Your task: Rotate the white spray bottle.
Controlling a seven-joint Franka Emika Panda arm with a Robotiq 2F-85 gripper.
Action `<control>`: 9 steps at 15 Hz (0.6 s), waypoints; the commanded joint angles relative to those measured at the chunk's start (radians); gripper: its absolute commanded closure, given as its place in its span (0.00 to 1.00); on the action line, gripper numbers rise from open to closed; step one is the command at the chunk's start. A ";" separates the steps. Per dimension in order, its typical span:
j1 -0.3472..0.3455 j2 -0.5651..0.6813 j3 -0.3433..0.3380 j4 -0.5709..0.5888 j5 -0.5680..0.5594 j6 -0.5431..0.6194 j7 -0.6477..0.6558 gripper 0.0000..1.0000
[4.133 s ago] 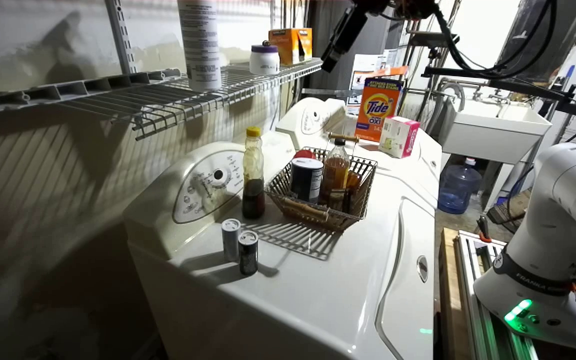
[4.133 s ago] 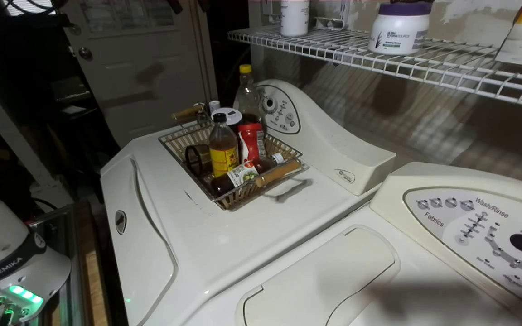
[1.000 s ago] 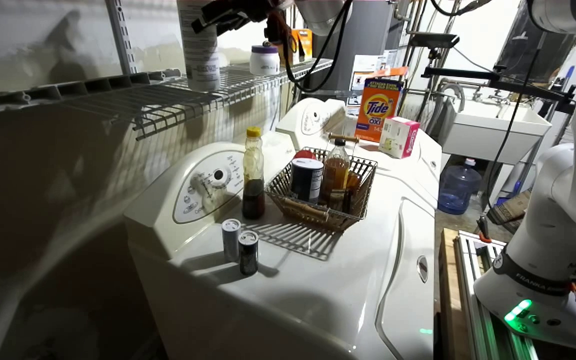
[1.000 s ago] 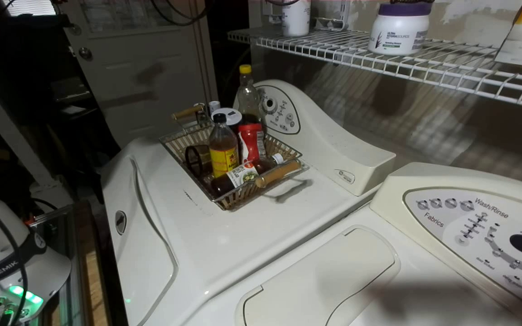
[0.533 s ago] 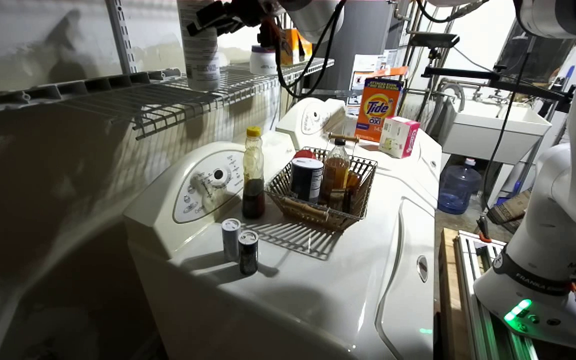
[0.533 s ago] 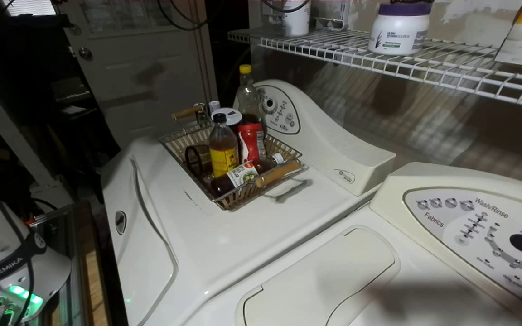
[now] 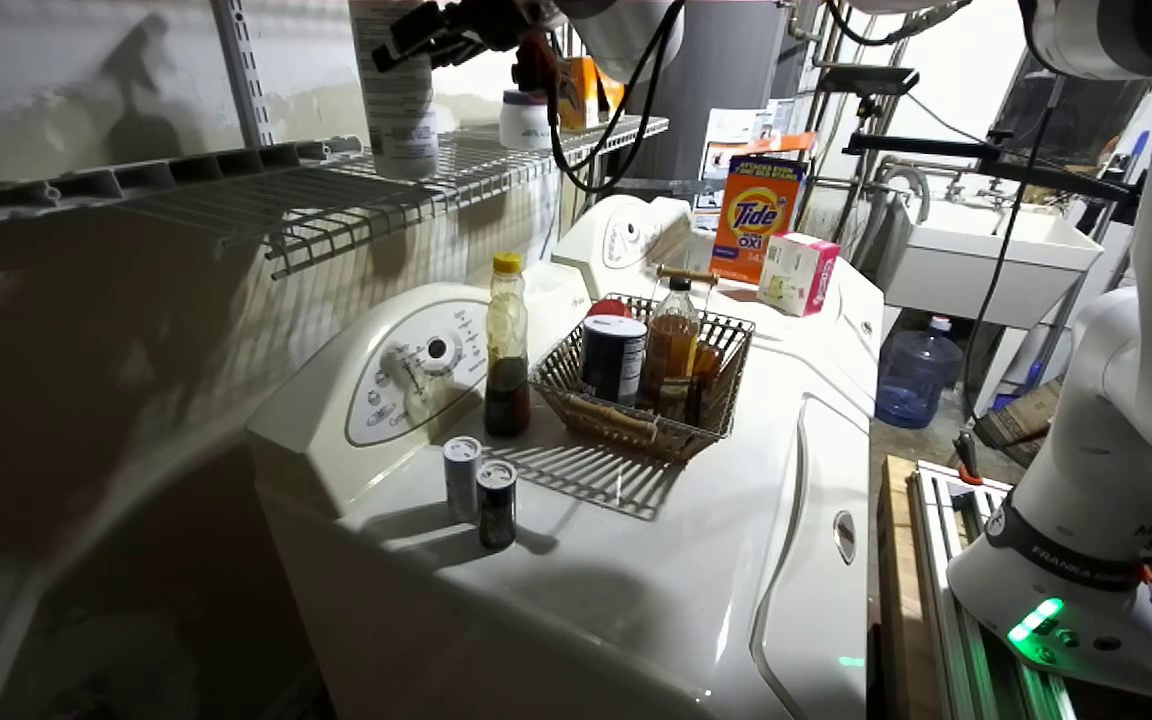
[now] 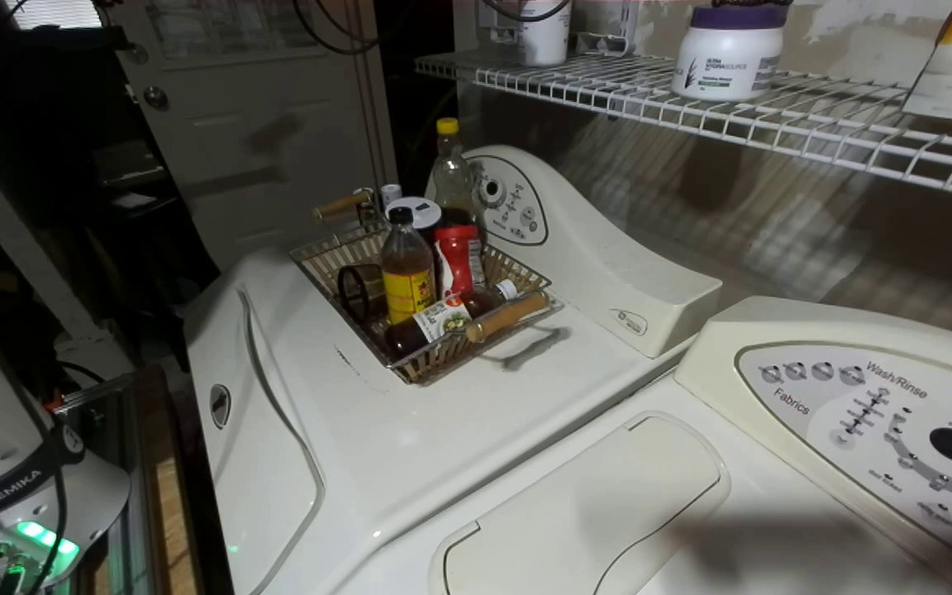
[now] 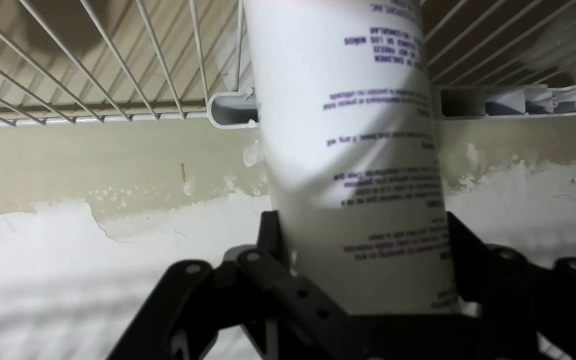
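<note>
The white spray bottle [image 7: 401, 125], a tall cylinder with small purple print, stands on the wire shelf [image 7: 496, 185], leaning slightly. Its top is cut off by the frame edge. Its lower part also shows in an exterior view [image 8: 544, 37]. The wrist view is upside down; there the bottle [image 9: 353, 150] fills the middle. My gripper [image 9: 360, 222] has one black finger against each side of it, with no clear gap. In an exterior view my gripper [image 7: 411, 40] reaches in from the right at upper body height; its far finger is hidden behind the bottle.
On the shelf are a white jar with a purple lid [image 8: 728, 62], an orange box [image 7: 584, 95] and a grey plastic piece [image 7: 186, 175]. Below, the white machine top holds a wire basket of bottles [image 7: 616, 425], a yellow-capped bottle [image 7: 507, 350] and two small shakers [image 7: 496, 505].
The arm came across to the bottle from the right over the last seconds. Since half a second ago the bottle has shifted and tilted slightly, left in one view; the gripper moved only slightly.
</note>
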 commanded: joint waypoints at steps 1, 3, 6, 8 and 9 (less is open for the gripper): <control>-0.044 0.024 0.027 0.062 0.032 -0.102 -0.072 0.48; -0.067 0.022 0.035 0.080 0.034 -0.171 -0.126 0.48; -0.111 0.028 0.057 0.126 0.069 -0.286 -0.235 0.48; -0.147 0.038 0.080 0.161 0.129 -0.379 -0.333 0.48; -0.161 0.045 0.084 0.178 0.151 -0.421 -0.370 0.48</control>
